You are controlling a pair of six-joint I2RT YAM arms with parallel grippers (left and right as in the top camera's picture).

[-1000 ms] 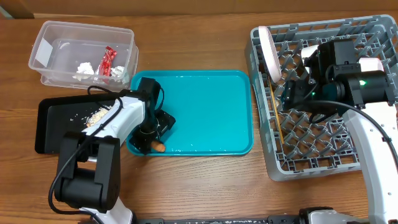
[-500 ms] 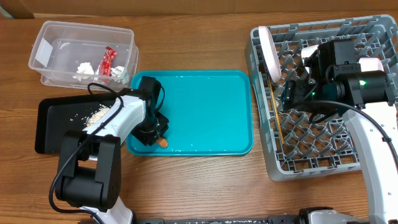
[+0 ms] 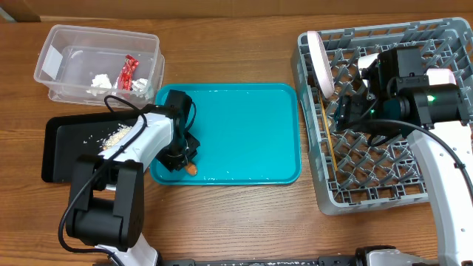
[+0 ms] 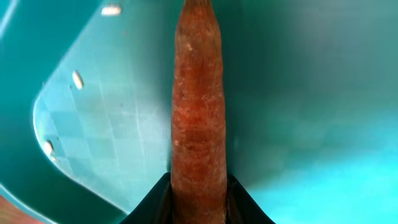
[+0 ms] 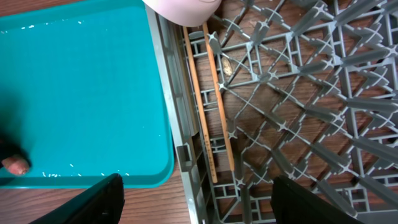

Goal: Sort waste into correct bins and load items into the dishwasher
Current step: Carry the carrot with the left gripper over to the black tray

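Since a second earlier, the small orange carrot (image 3: 192, 168) had shifted slightly up from the near-left rim of the teal tray (image 3: 251, 125). The left hand (image 3: 185, 159) had closed around it. Over the last half second, little else changed.

From the left wrist camera, the carrot (image 4: 198, 124) ran straight up the picture, its lower end pinched between two dark fingers (image 4: 152, 208). A few pale grains lay on the tray floor beside it.

Left of the teal tray sat the flat black tray (image 3: 63, 151), with pale rice scraps (image 3: 114, 137) scattered on it. Behind it stood the clear tub (image 3: 52, 44), holding the red wrapper (image 3: 129, 74) and the crumpled white napkin (image 3: 100, 81).

On the right of the wooden bench (image 3: 244, 44), the grey dish rack (image 3: 369, 177) held a white plate (image 3: 319, 63) standing on edge at its far-left corner. The wooden chopsticks (image 5: 208, 106) lay side by side along the rack's left wall. The right hand (image 3: 346, 111) hung over the rack with its fingers spread wide, holding nothing.
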